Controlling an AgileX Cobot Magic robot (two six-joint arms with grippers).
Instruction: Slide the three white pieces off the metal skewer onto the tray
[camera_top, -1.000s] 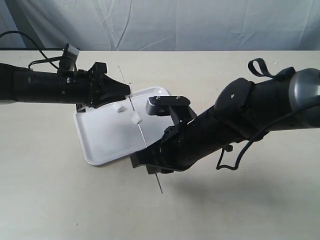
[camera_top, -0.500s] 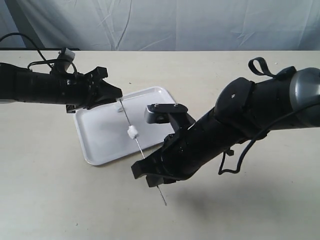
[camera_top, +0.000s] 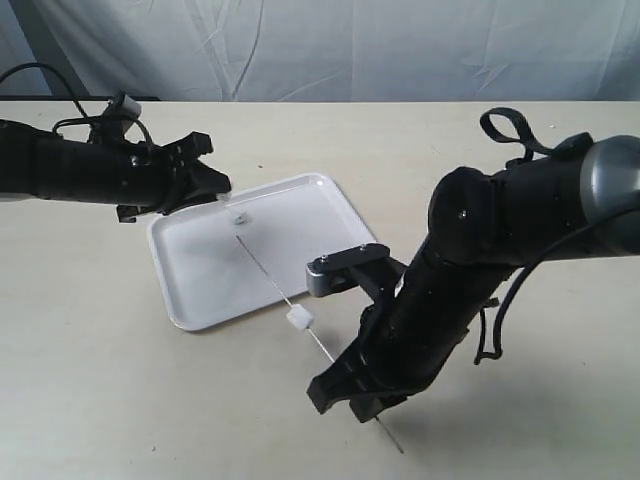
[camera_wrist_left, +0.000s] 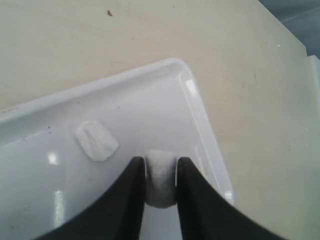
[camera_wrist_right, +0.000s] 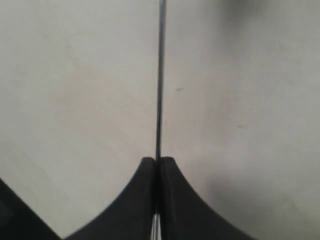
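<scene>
Metal skewer (camera_top: 268, 279): slants from tray (camera_top: 205, 275) centre toward lower right of frame, clamped in the closed right gripper (camera_wrist_right: 156, 162).
Threaded piece (camera_top: 299, 319): on the skewer, appearing just past the tray's lower rim.
Pinched piece (camera_wrist_left: 160, 182): squeezed between the left gripper (camera_wrist_left: 160, 163) fingers, over the tray's upper left.
Loose piece (camera_wrist_left: 97, 140): lies on the tray beside it.
Table (camera_top: 120, 400): beige.

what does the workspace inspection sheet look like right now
surface: beige table, tray flat on it
job's things: metal skewer tilted; skewered piece appears past the tray rim; loose piece lying in tray; gripped piece off the metal skewer
clutter: nothing seen
grippers: left gripper shut on gripped piece above tray; right gripper shut on metal skewer
cables: left-arm cable black; right-arm cable black, hanging
surroundings: blue-grey cloth backdrop
</scene>
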